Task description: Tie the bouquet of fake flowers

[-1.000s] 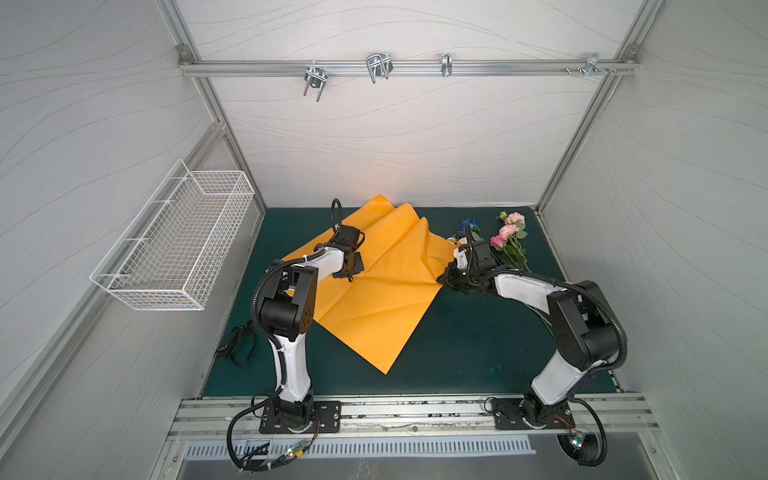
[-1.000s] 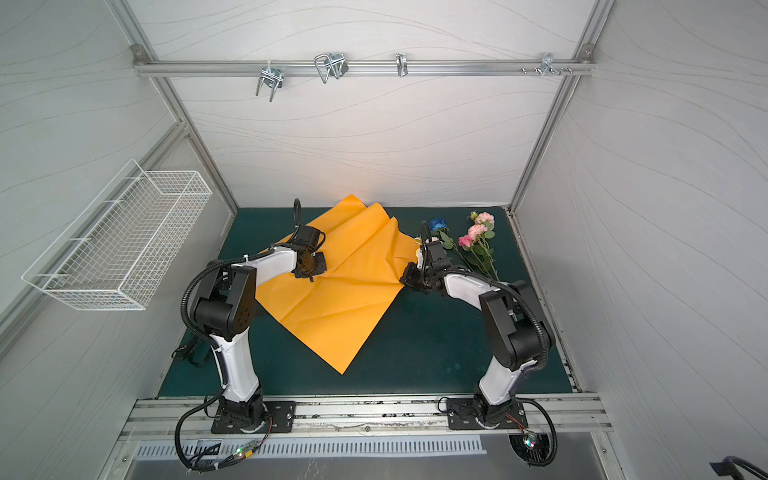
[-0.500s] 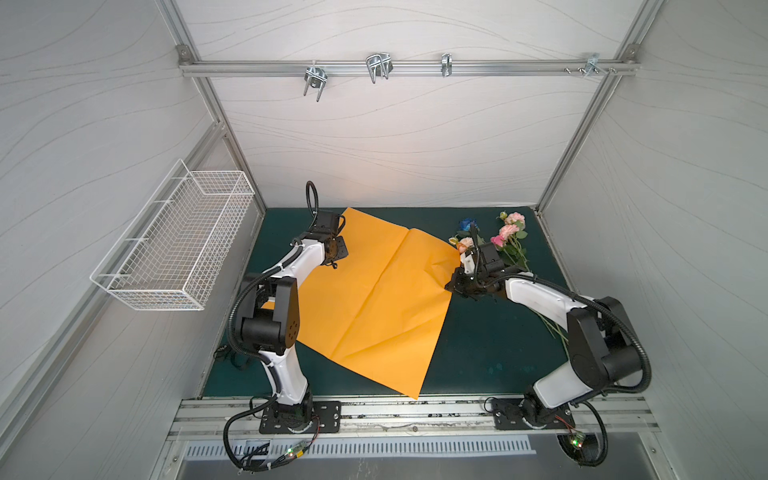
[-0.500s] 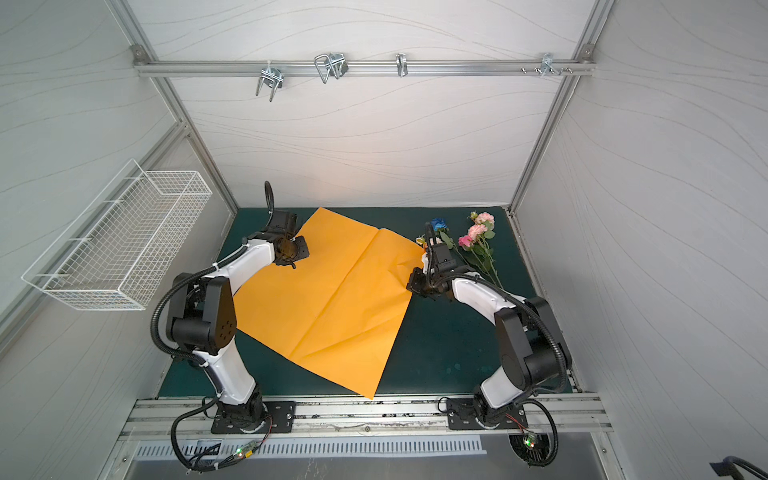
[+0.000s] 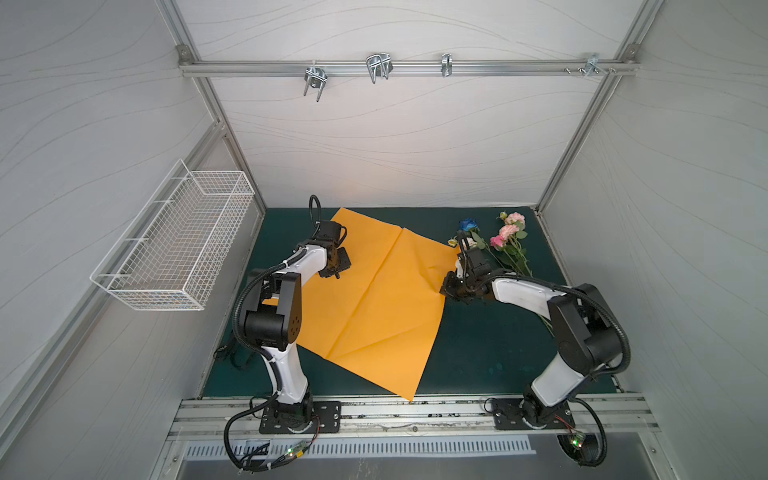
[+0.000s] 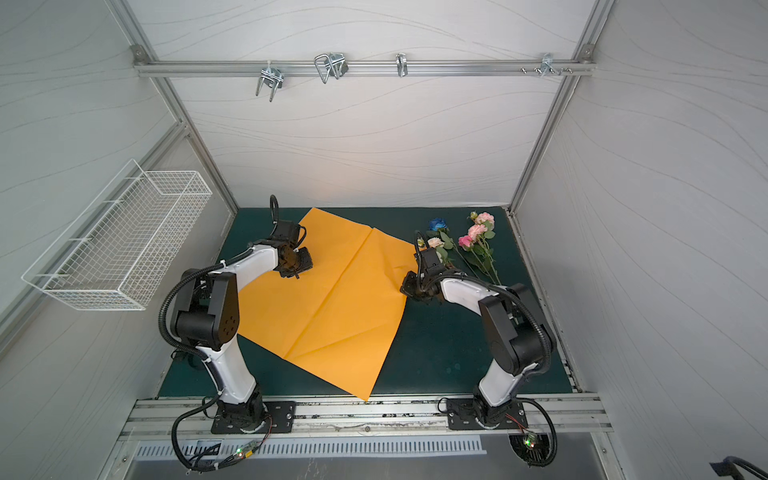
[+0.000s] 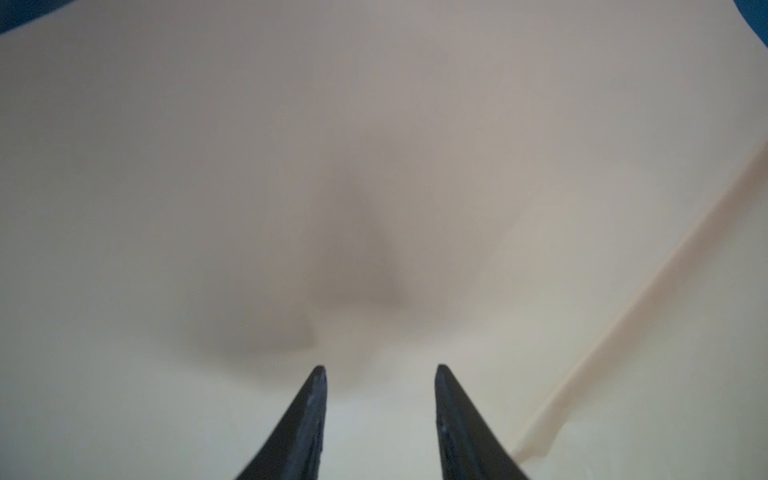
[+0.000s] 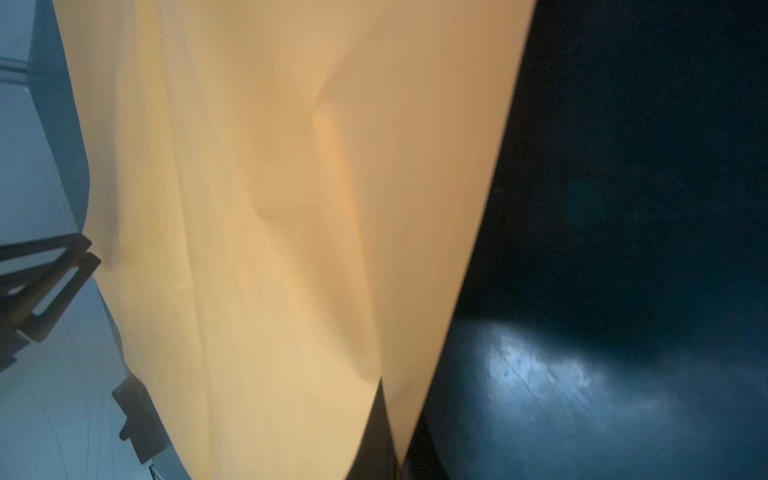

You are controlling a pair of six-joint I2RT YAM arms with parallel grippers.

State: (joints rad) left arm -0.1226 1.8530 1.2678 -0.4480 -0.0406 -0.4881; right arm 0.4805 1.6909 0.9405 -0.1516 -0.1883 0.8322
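The left gripper (image 7: pixel 379 368) hangs just over the orange paper (image 5: pixel 374 299), jaws part-way apart with nothing between them; half a second ago it was out at the sheet's far left corner, and a second ago the sheet was bunched up between the two arms; now the paper lies spread and nearly flat, one long crease down its middle, so I judge the spreading done on that side and the corner let go. The right gripper (image 5: pixel 445 289) is closed on the sheet's right edge, the paper running between its fingers in the right wrist view.

The bouquet of fake flowers (image 5: pixel 508 232) lies loose on the green mat (image 5: pixel 490 345) just beyond the paper's right corner, blooms toward the back wall, untied and off the sheet; it has not shifted.

In the way: the right forearm (image 5: pixel 519 291) crosses over the stems' lower ends, so it probably has to release and clear before the flowers can go onto the paper. A wire basket (image 5: pixel 174 245) hangs on the left wall, well apart; a dark tangle (image 5: pixel 226 355) at the mat's left edge is too small to make out.
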